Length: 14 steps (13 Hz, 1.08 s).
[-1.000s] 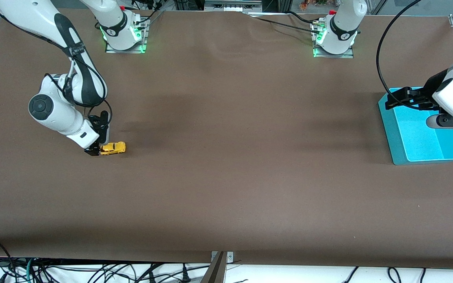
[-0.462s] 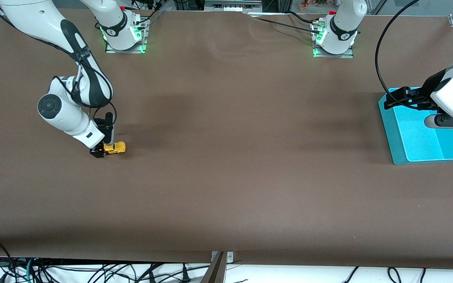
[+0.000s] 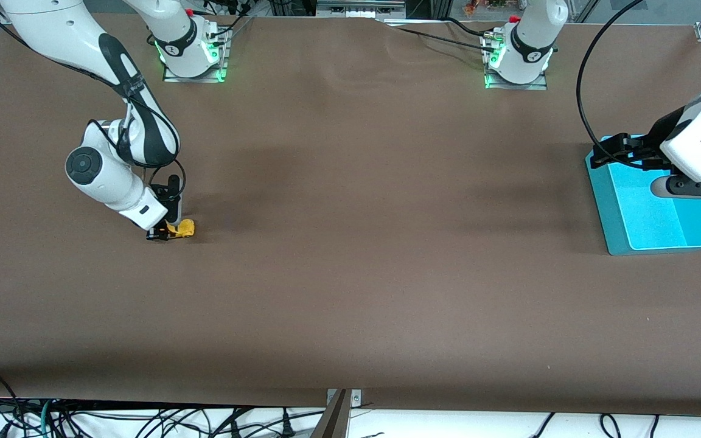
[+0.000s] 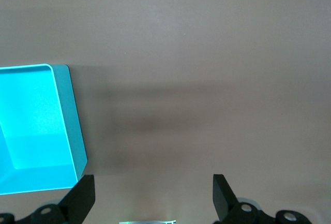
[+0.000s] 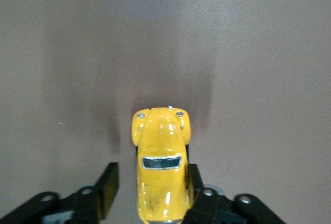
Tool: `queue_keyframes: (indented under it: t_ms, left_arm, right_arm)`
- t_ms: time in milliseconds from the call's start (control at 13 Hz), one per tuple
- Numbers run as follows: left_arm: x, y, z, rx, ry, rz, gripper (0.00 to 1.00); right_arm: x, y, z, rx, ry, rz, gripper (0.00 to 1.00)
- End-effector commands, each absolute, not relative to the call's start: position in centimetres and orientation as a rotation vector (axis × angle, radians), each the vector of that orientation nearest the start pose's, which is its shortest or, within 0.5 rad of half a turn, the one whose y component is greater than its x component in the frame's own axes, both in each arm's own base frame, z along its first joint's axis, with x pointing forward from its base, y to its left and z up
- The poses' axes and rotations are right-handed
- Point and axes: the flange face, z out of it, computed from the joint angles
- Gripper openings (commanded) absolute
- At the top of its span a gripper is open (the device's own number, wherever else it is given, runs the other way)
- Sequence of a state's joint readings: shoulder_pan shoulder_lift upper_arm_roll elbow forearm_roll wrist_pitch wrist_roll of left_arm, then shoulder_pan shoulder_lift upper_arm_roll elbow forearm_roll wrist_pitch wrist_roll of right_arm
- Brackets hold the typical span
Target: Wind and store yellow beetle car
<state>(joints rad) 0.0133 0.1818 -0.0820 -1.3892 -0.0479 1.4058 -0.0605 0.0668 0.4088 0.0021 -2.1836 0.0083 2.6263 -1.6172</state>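
Note:
The yellow beetle car [image 3: 184, 229] stands on the brown table toward the right arm's end. My right gripper [image 3: 163, 234] is down at table level with the car's rear between its fingers. In the right wrist view the car [image 5: 160, 149] points away from the gripper [image 5: 151, 175]. One finger presses its side, while the other finger [image 5: 107, 189] stands a small gap off. My left gripper [image 3: 607, 152] hangs open over the rim of the turquoise tray [image 3: 607, 207], and nothing is between its fingers [image 4: 77, 203].
The turquoise tray [image 4: 70, 125] lies at the left arm's end of the table and holds nothing. Both arm bases [image 3: 192, 55] stand along the table edge farthest from the front camera. Cables hang below the nearest edge.
My right gripper came down onto the car's rear and its jaws narrowed around it. The left gripper drifted slightly over the tray.

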Motion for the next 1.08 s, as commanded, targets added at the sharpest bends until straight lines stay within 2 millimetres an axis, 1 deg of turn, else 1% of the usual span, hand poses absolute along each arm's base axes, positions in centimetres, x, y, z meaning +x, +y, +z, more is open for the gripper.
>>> queue_keyframes:
  t_ms: [0, 77, 154, 308, 385, 462, 538, 615, 692, 846, 1000]
  left_arm:
    - [59.3, -4.1, 59.5, -3.185, 0.15, 0.261, 1.0]
    - [59.4, -4.1, 59.5, -3.185, 0.187, 0.26, 1.0]
    - [59.4, -4.1, 59.4, -3.185, 0.212, 0.262, 1.0]
    - [59.3, -4.4, 58.9, -3.185, 0.33, 0.284, 1.0]
    - [59.3, -4.6, 58.5, -3.178, 0.433, 0.293, 1.0]
    - [59.3, -5.2, 58.3, -3.164, 0.555, 0.297, 1.0]
    - [59.6, -5.3, 57.7, -3.151, 0.655, 0.308, 1.0]
    - [59.8, -5.1, 57.0, -3.138, 0.75, 0.326, 1.0]
    - [59.8, -5.2, 56.7, -3.117, 0.861, 0.34, 1.0]
    - [60.0, -4.9, 55.3, -3.068, 1.091, 0.403, 1.0]
    - [60.2, -4.7, 54.6, -3.025, 1.249, 0.409, 1.0]
  right_arm:
    - [56.3, 3.9, 20.4, 2.074, 2.334, 0.073, 0.11]
    - [56.4, 4.5, 20.8, 2.071, 2.338, 0.081, 0.03]
    - [56.7, 5.4, 21.9, 2.068, 2.334, 0.104, 0.01]
    - [56.3, 6.9, 22.9, 2.108, 2.334, 0.082, 0.01]
    - [55.9, 7.6, 23.1, 2.123, 2.347, 0.058, 0.01]
    - [55.7, 8.1, 23.4, 2.137, 2.348, 0.047, 0.01]
    - [55.2, 8.8, 23.2, 2.143, 2.365, 0.026, 0.01]
    - [54.9, 9.2, 22.9, 2.142, 2.378, 0.018, 0.01]
    - [54.6, 9.3, 22.5, 2.149, 2.383, 0.007, 0.01]
    - [53.8, 9.2, 21.5, 2.196, 2.364, -0.023, 0.01]
    - [53.0, 8.9, 20.5, 2.21, 2.364, -0.042, 0.01]
